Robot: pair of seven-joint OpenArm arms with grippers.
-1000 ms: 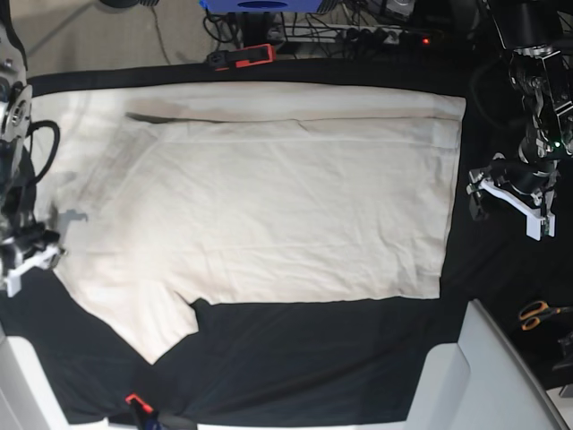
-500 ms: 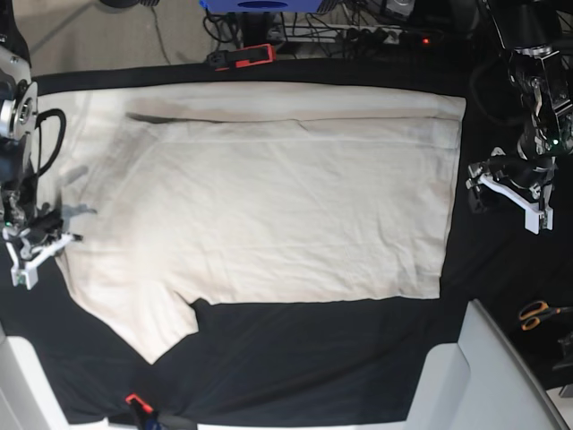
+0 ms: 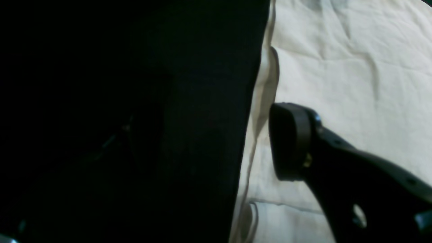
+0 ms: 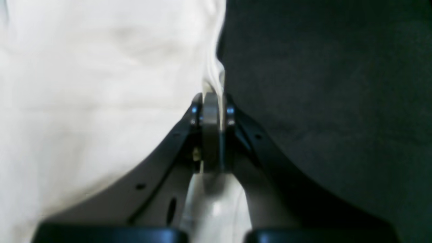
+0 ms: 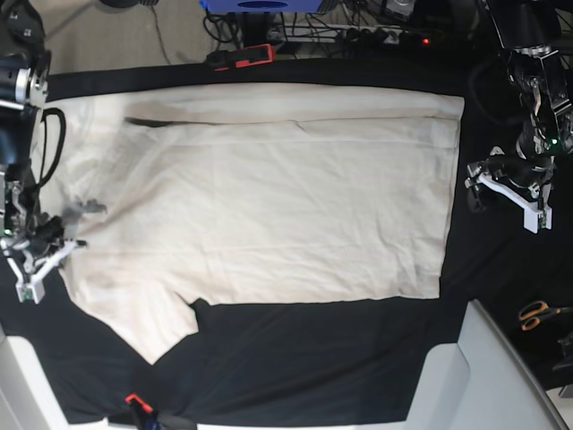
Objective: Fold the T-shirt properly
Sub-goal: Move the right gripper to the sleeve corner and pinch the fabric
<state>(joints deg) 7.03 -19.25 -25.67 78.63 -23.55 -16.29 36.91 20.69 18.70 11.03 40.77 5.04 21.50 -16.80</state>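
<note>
Right gripper clenched on the T-shirt edge, cloth spreading away from it; left gripper released, hovering just off the hem.

No text, label, brand, number or sign can be read in any view.

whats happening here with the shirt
A two-armed robot is starting to fold a cream T-shirt spread flat on a black table cloth. The right gripper is shut on the shirt's edge near the sleeve end. The left gripper sits by the opposite edge, over the hem, holding nothing visible. One sleeve is already tucked in.
</note>
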